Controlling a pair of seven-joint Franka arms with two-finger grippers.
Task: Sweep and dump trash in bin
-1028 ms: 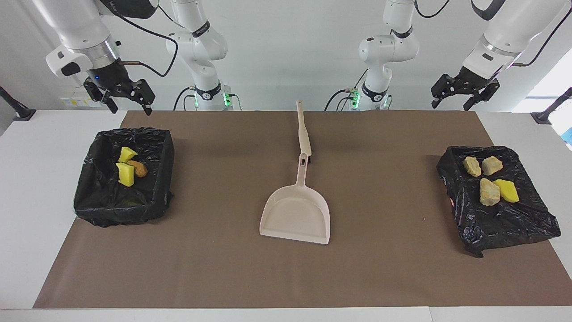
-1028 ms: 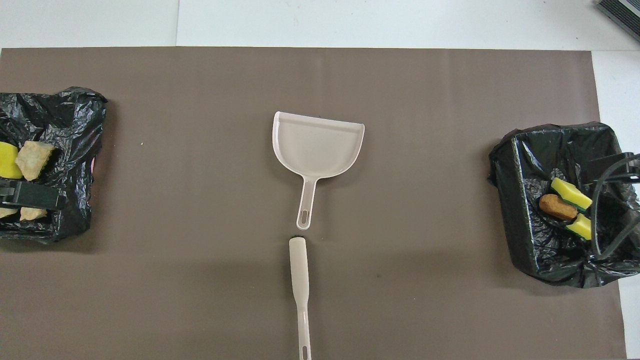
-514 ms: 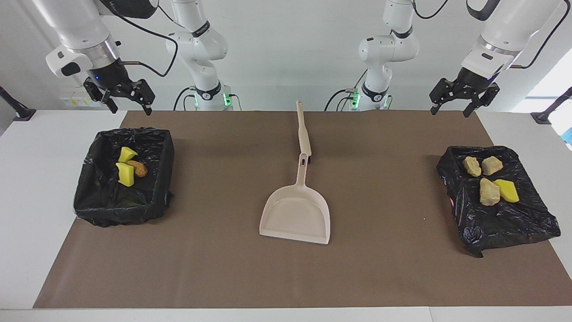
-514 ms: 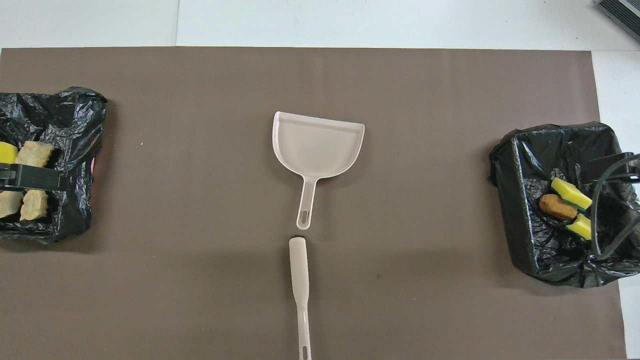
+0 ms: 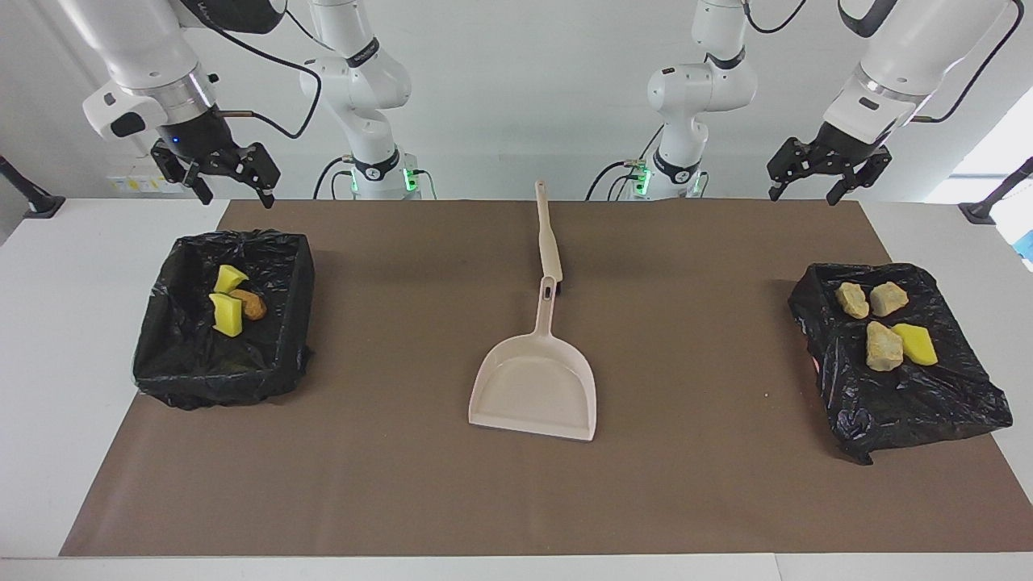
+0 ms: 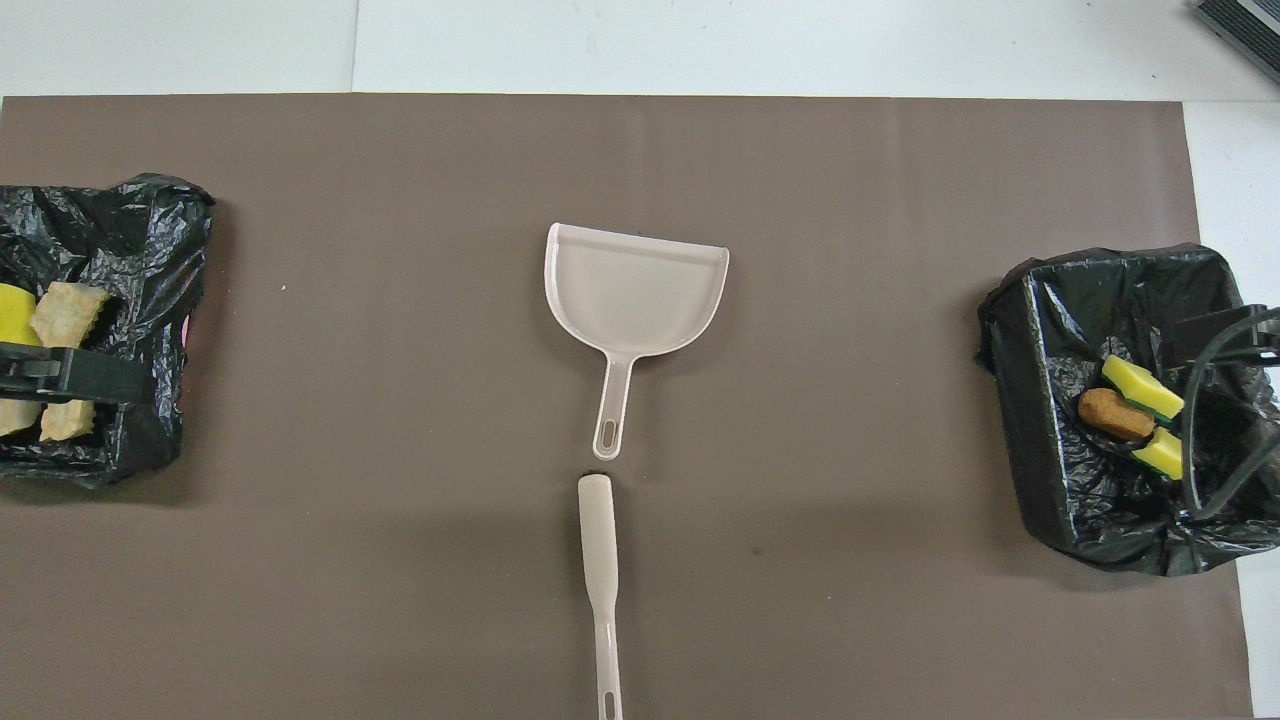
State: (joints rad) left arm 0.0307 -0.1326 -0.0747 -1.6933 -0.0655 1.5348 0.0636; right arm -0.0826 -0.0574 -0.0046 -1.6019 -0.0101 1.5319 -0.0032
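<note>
The trash lies in two places: two yellow sponge chunks (image 5: 227,303) and a tan bread-like piece (image 5: 253,304) in the black-lined bin (image 5: 222,379) at the right arm's end of the desk (image 5: 48,363), four more lumps (image 5: 884,323) on a black bag (image 5: 904,403) at the left arm's end. The dustpan (image 5: 537,383) and brush (image 5: 549,234) lie mid-desk, untouched. The right pincer (image 5: 216,184) and left pincer (image 5: 815,184) hang raised by the robots' edge, fingers apart, empty.

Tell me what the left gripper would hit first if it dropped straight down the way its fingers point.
Likely the crumpled black plastic bag holding tan lumps: from above, the left gripper covers it. Depth is unclear, so it could instead land on the brown mat just nearer the robots.
</note>
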